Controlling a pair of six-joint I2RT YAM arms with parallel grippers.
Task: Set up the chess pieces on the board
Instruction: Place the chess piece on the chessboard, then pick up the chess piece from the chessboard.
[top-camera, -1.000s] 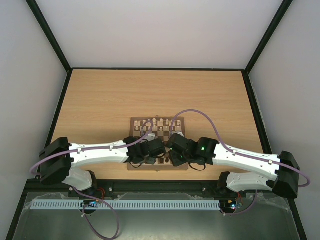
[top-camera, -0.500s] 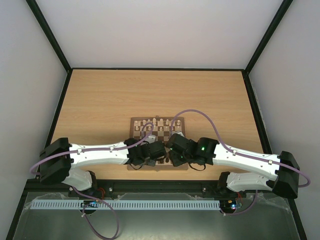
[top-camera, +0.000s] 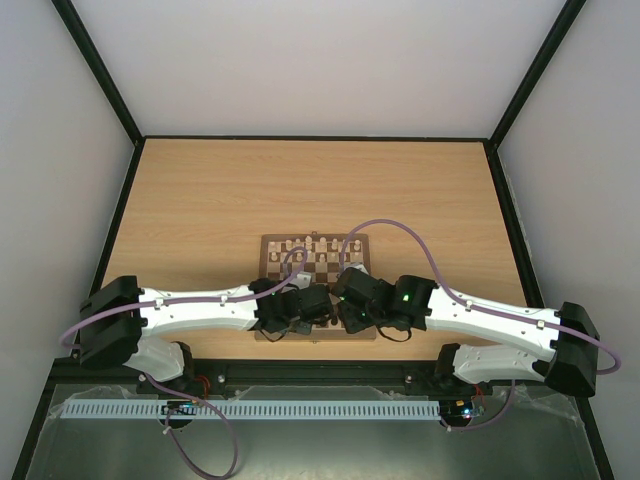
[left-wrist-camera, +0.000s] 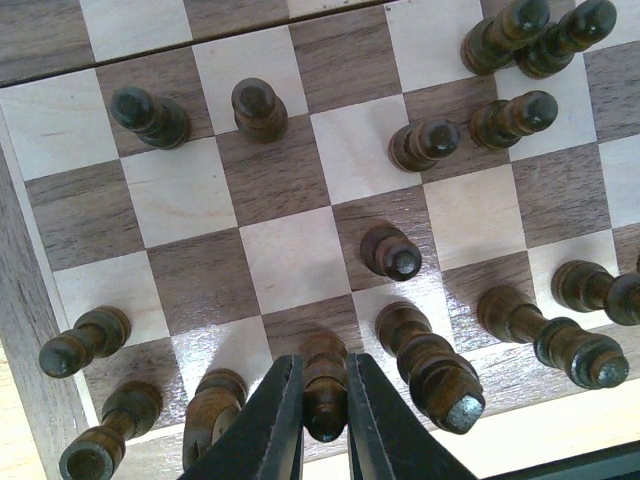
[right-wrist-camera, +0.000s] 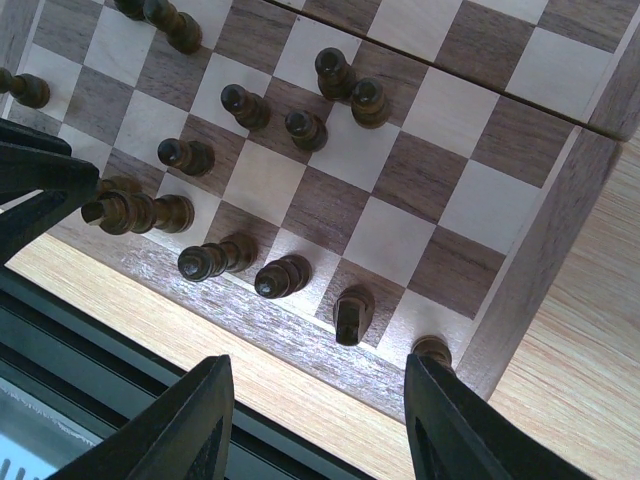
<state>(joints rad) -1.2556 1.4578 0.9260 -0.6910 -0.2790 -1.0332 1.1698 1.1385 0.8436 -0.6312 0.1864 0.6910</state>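
The board lies at the table's near middle, between both arms. Pale chess pieces line its far rows. In the left wrist view my left gripper is shut on a dark brown piece standing on the board's near row. A taller dark piece stands right beside it, and more dark pieces are scattered on squares beyond. My right gripper hangs open over the board's near right corner, nothing between its fingers. A dark piece stands by its right finger.
Several dark pieces stand along the near row in the right wrist view, one knight-like. The black left gripper shows at that view's left edge. Bare wooden table stretches beyond the board; grey walls enclose it.
My left gripper has shifted slightly toward the board's near edge, still shut on the dark piece. The right arm has stayed put.
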